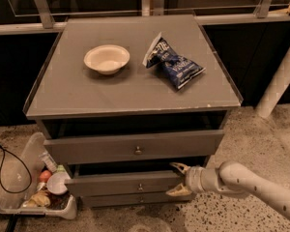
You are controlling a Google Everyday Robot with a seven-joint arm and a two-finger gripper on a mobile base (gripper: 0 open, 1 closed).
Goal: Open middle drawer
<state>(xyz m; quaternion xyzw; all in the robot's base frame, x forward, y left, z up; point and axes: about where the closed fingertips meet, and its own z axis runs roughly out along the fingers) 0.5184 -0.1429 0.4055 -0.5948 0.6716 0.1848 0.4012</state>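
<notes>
The grey cabinet [135, 88] has three drawers. The middle drawer [111, 183] has a small round metal knob [140, 186] and stands a little out from the cabinet, below the larger top drawer [87, 151]. My gripper [178, 180] is at the right end of the middle drawer's front, to the right of the knob. It is open, with one fingertip [176, 166] by the front's top edge and the other lower down. It holds nothing.
A white bowl [107, 58] and a blue chip bag [174, 64] lie on the cabinet top. A clear bin of items [38, 190] and a black cable [9, 170] are on the floor at the left. A white post [280, 79] stands at the right.
</notes>
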